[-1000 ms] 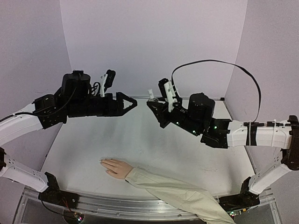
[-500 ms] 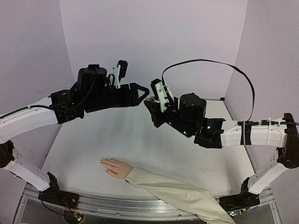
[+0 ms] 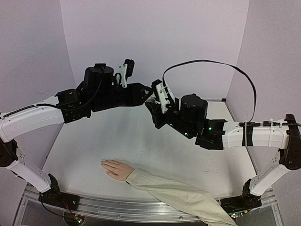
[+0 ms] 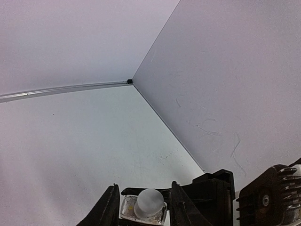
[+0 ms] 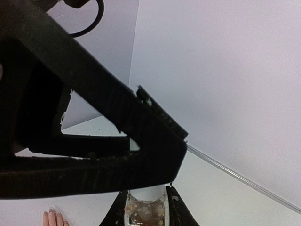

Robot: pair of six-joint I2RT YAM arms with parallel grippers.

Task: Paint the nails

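- Pale lilac walls (image 3: 155,37) close in a white surface (image 3: 141,141) on three sides. Both arms meet in the air over the middle of its far edge.
- The right pincer (image 5: 145,195) is clamped on a small clear bottle (image 5: 145,210), with its white cap (image 4: 149,202) turned toward the other arm.
- The left pincer (image 4: 144,188) has its fingers apart, one on each side of the cap. Neither is seen to touch it.
- The nails (image 3: 104,163) are on a dummy hand (image 3: 117,168) lying flat at the near edge, left of the middle. Its fingertips point toward the left edge, and its beige sleeve (image 3: 178,195) trails to the near right corner. The nails are well apart from the bottle.
- What could go wrong from here, in my judgement:
  - If the left pincer closes off-centre, it could shove the bottle sideways and loosen the right one's hold.
  - A stiff cap could make the smooth bottle turn inside the grip, or slip out and fall onto the surface.
  - The black housings are nearly touching, so a small wrong move could knock them together.
  - The bottle is tilted, so it may spill once it is uncapped.
  - The black cable (image 3: 225,63) looping above the right arm could catch.
  - The nails hardly differ from the skin, so polish could easily land on a finger or the sleeve.
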